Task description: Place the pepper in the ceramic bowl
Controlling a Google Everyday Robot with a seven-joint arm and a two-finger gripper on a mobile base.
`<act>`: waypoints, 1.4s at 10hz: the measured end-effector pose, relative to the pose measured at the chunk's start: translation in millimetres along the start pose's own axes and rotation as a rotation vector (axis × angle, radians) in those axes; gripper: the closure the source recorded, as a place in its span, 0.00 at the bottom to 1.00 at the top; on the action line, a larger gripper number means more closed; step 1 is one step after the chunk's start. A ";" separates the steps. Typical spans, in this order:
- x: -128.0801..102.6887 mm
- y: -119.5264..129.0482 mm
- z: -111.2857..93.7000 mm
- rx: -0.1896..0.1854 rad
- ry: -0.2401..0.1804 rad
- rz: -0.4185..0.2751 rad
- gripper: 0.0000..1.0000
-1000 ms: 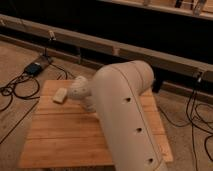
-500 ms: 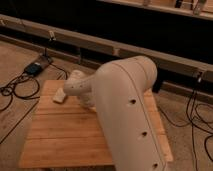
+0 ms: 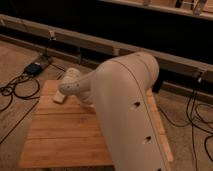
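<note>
Moved since half a second ago: arm (image 3: 125,110), its rounded end link (image 3: 73,84) swung further left over the tabletop (image 3: 60,135), now touching or overlapping a pale block (image 3: 59,98) that has kept its place near the far-left corner. Hand: at the arm's far end, over the tabletop's middle, hidden behind the arm's broad shell; how far open and whether holding anything, cannot tell. Pepper: position cannot be told. Ceramic bowl: likewise. Obstruction: the arm's broad cream shell, with small round holes, covers the tabletop's centre and right side from near edge to far edge. Tabletop: slatted light wood, left half bare. Floor, left: dark cables (image 3: 11,93) looping to a small dark box (image 3: 34,68). Floor, right: more cables (image 3: 199,116). Behind: a long pale rail (image 3: 90,41) against a dark wall.
</note>
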 end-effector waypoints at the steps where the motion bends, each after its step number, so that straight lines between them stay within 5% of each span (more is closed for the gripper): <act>1: 9.4 2.8 -4.6 0.003 0.011 0.015 1.00; 6: 48.3 33.5 -8.0 -0.056 0.027 0.154 1.00; 10: 84.0 52.7 15.3 -0.131 0.031 0.326 1.00; 14: 113.1 29.5 35.7 -0.130 0.035 0.480 1.00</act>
